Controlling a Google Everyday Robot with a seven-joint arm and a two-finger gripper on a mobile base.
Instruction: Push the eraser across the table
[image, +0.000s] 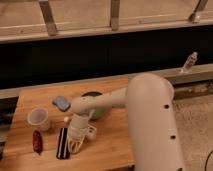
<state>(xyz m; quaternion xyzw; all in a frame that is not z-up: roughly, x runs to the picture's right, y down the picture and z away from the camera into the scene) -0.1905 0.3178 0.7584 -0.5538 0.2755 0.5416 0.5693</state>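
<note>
The eraser (62, 142), a flat black block with pale lengthwise stripes, lies on the wooden table (112, 142) near its front left, long side running front to back. My gripper (75, 143) hangs down from the white arm (107, 102) right beside the eraser's right edge, low over the tabletop. I cannot tell whether it touches the eraser.
A translucent cup (39, 118) stands left of the eraser. A dark red packet (37, 141) lies at the front left. A blue-grey pad (61, 103) lies behind. A green bowl (96, 106) sits partly under the arm. A white bottle (188, 62) stands on the ledge at right.
</note>
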